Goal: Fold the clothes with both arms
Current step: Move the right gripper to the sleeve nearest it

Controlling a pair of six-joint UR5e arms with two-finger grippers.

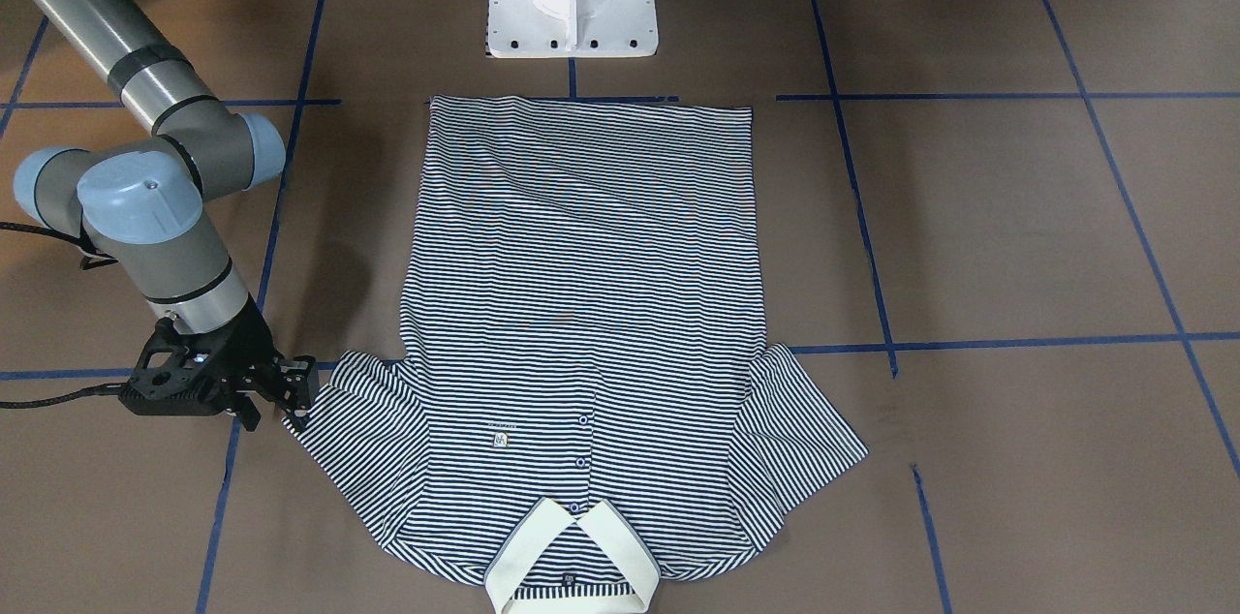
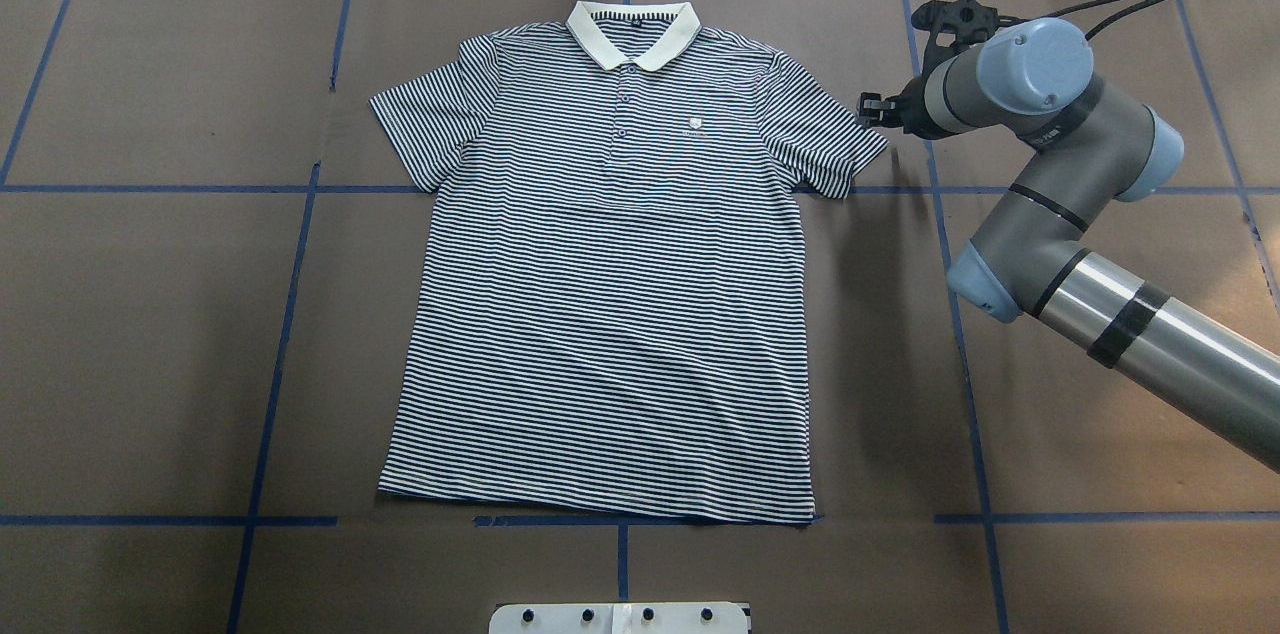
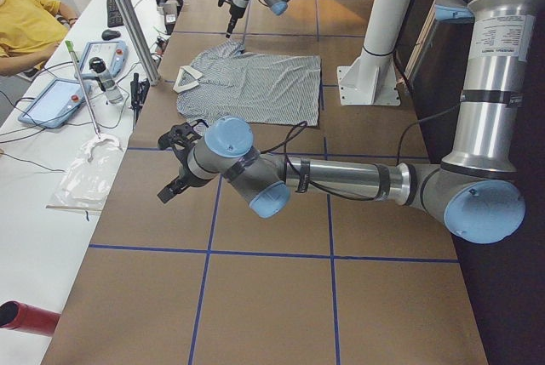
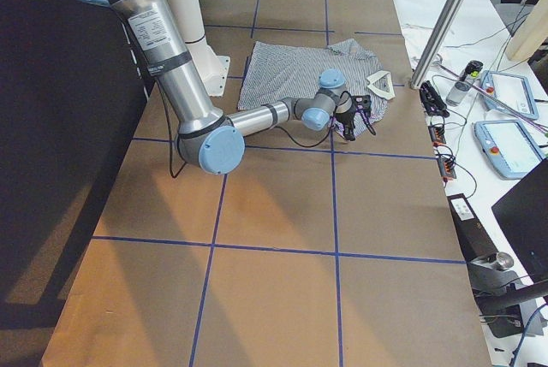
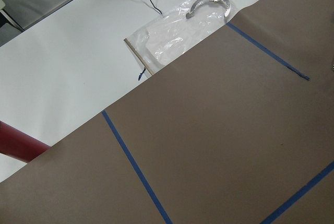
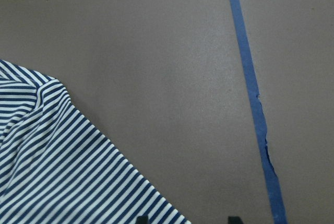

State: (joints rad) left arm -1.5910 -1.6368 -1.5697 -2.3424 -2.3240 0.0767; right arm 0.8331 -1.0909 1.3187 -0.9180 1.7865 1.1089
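Striped polo shirt (image 2: 600,294) lies flat. Right hand (image 1: 286,401), jaws apart, sits at one sleeve (image 1: 358,420) edge: a shallow bite may slip off. Left hand (image 3: 174,165): empty, raised above the table; state of its jaws cannot be told.

A wide counter (image 2: 150,364) fills the scene, covered in brown paper and marked into big squares by blue tape lines (image 2: 285,314). Light falls evenly from above and the shadows are soft. In the exterior left view a white bench (image 3: 34,220) runs along the counter's edge from eight to eleven o'clock. On it lie a clear plastic bag (image 3: 85,173), grey-and-blue tablets (image 3: 53,101) and black cables. A red cylinder (image 3: 25,318) lies at eight o'clock, a slanting aluminium post (image 3: 128,16) stands at eleven, and a person's yellow sleeve (image 3: 25,20) shows at ten.
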